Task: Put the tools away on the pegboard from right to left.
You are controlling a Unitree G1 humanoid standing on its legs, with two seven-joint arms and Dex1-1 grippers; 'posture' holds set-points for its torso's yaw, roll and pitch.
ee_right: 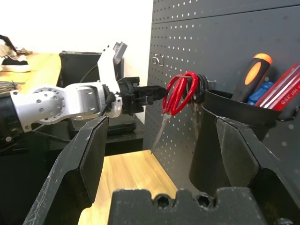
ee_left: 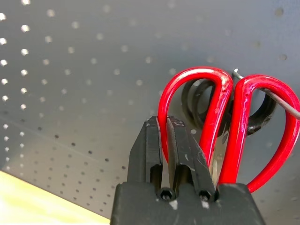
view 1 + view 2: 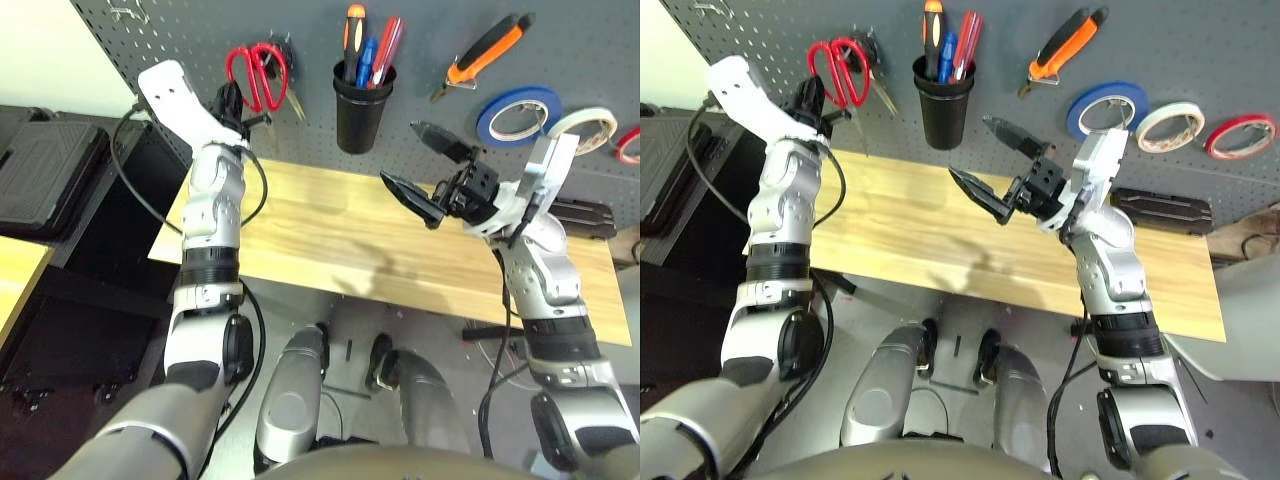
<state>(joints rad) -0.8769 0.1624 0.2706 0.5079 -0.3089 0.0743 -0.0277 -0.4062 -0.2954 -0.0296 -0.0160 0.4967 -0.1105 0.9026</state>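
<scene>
The red-handled scissors [image 3: 258, 72] hang on the pegboard [image 3: 420, 40] at its left, blades down. My left gripper [image 2: 164, 124] is shut on their left handle loop [image 2: 187, 79]. Further right, the slim screwdriver [image 3: 354, 30] stands in the black cup [image 3: 362, 105]. The orange-and-black pliers [image 3: 485, 55] and the white tape roll [image 3: 585, 125] hang to the right of the cup. My right gripper [image 3: 400, 152] hovers open over the table, in front of the cup, holding nothing.
Black-handled scissors [image 2: 197, 101] share the hook behind the red ones. A blue tape roll [image 3: 518, 112] and a red one [image 3: 628, 145] hang beside the white roll. A black case [image 3: 585, 215] lies at the back right of the wooden table [image 3: 320, 230]. Dark cases [image 3: 45, 170] sit at the left.
</scene>
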